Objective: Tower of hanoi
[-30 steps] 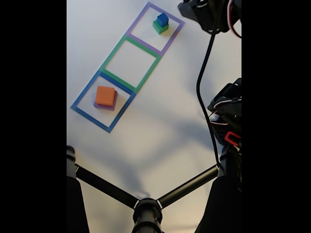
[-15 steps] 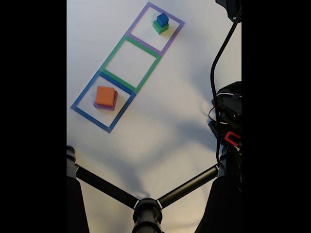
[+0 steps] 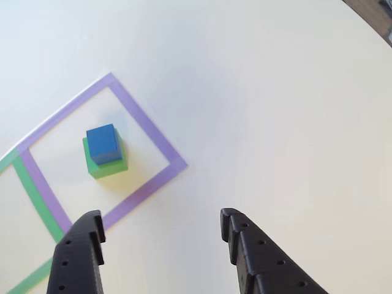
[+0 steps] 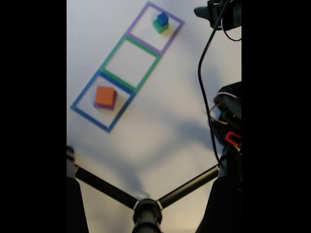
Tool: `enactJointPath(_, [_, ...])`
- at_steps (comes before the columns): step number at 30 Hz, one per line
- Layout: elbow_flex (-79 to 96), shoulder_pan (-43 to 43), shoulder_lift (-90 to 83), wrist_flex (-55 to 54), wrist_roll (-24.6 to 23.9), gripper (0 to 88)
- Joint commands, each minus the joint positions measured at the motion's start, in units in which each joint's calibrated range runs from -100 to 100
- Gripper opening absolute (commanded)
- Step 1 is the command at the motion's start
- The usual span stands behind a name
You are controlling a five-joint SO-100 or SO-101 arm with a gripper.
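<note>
The white counter (image 4: 160, 111) carries three taped squares in a slanted row. In the fixed view the purple square (image 4: 176, 19) lies at the top, the green square (image 4: 112, 52) in the middle, and the blue square (image 4: 80, 96) at the lower left; neighbours share an edge. The green square's inside is bare counter, and a broad stretch of bare white surface lies to the right of the row, between the tape and the arm's black cable (image 4: 201, 82).

In the other view the hand (image 3: 160, 219) enters from the bottom edge with its two black fingers (image 3: 248, 245) spread wide and nothing between them. It hangs over bare counter, just outside the purple square's (image 3: 150, 131) lower corner, and the tape passes close by the left finger.

A small blue cube (image 3: 102, 144) sits on top of a slightly larger green cube (image 3: 109, 166), inside the purple square and apart from all its tape edges. The blue cube is set toward the green one's far side, leaving a strip of green showing at the near side and at the left.

In the fixed view an orange block (image 4: 105, 96) lies inside the blue square on a purple block (image 4: 104, 107), of which only a thin edge shows. A black tripod (image 4: 146, 206) crosses the bottom of that view.
</note>
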Motion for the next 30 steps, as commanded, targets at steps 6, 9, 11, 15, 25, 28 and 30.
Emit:
enactJointPath(6, [22.07,-0.05,-0.05,-35.70,0.00,35.5])
enactJointPath(9, [27.16,-0.58,2.11,-44.52,0.00,37.4])
enactJointPath(11, [29.25,-1.42,4.12,-49.30,0.00,39.2])
enactJointPath(15, [33.80,-3.33,10.53,-62.09,0.00,40.1])
enactJointPath(25, [35.70,-6.45,29.20,-84.26,0.00,40.8])
enactJointPath(28, [35.70,-6.53,34.01,-88.88,0.00,41.0])
enactJointPath(30, [35.34,-6.45,37.13,-91.47,0.00,40.8])
